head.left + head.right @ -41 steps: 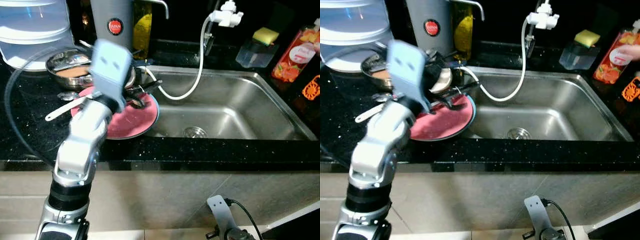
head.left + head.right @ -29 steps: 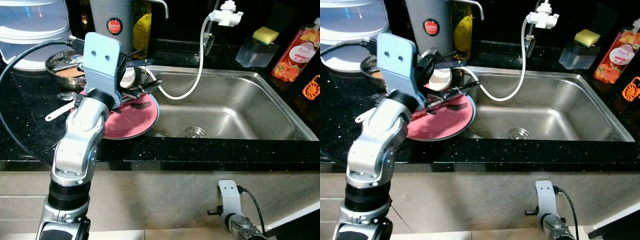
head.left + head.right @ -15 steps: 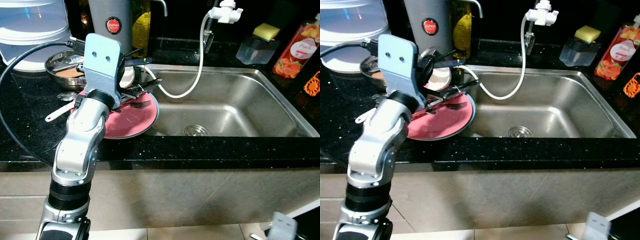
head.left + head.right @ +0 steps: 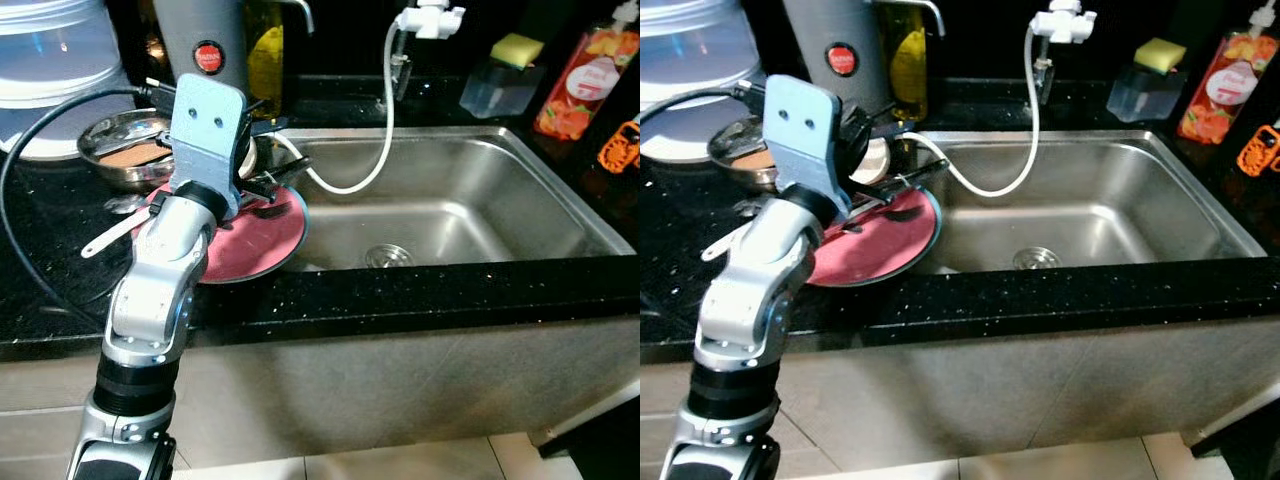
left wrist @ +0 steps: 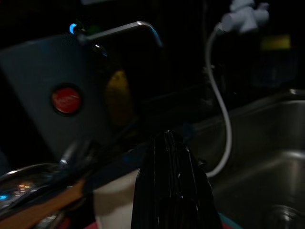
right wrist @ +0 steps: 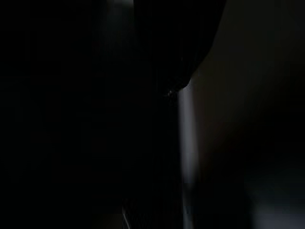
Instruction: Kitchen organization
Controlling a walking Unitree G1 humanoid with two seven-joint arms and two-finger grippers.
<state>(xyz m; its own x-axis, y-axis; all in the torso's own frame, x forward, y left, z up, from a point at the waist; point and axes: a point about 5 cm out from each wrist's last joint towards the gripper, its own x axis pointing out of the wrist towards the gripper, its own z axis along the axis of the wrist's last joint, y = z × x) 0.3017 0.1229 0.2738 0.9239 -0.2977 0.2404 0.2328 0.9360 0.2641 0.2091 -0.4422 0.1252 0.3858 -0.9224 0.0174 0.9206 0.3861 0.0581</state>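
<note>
With the left jaws [image 4: 268,172] closed above the pink plate [image 4: 250,240] overhanging the sink [image 4: 450,215], a nudge could tip it in; right jaws' state unreadable.

Black speckled countertop [image 4: 40,290]: pink plate [image 4: 255,245] at 9 o'clock beside the sink [image 4: 450,210], steel bowl [image 4: 125,150] at 10, soap bottle [image 4: 570,90] at 2.

A home kitchen: a steel sink [image 4: 470,215] set in a black speckled table [image 4: 400,295], a tap hose [image 4: 375,150], sponge [image 4: 515,48], and dirty dishes beside it.
</note>
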